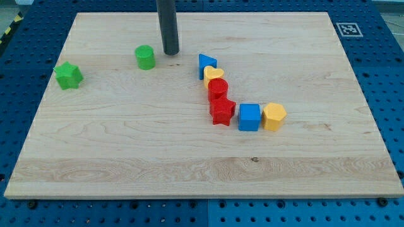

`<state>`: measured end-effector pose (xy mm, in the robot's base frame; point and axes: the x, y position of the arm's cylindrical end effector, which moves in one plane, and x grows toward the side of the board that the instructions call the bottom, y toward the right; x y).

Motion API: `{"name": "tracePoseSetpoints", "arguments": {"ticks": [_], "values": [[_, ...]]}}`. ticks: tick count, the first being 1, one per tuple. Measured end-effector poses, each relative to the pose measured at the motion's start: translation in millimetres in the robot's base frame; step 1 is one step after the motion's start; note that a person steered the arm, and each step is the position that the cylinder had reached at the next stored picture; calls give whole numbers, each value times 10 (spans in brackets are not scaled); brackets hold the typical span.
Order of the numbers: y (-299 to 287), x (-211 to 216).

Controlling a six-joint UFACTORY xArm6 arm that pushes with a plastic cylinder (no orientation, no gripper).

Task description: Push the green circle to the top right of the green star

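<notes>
The green circle (145, 57) stands on the wooden board at the upper left. The green star (68, 75) lies further to the view's left and slightly lower, near the board's left edge. My tip (170, 52) is the lower end of a dark rod that comes down from the view's top. It rests on the board just right of the green circle, with a small gap between them.
A curved chain of blocks runs through the board's middle: blue triangle (206, 63), yellow heart (214, 75), red circle (218, 88), red star (222, 111), blue cube (249, 116), yellow hexagon (274, 116). The wooden board (126, 151) sits on a blue pegboard.
</notes>
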<state>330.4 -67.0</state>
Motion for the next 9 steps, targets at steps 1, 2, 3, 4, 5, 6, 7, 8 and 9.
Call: {"name": "tracePoseSetpoints", "arguments": {"ticks": [1, 2, 3, 4, 5, 6, 7, 8, 9], "values": [[4, 108], [4, 110], [4, 110], [-78, 110], [-138, 110], [-246, 110], [-374, 110], [-520, 109], [-609, 108]]}}
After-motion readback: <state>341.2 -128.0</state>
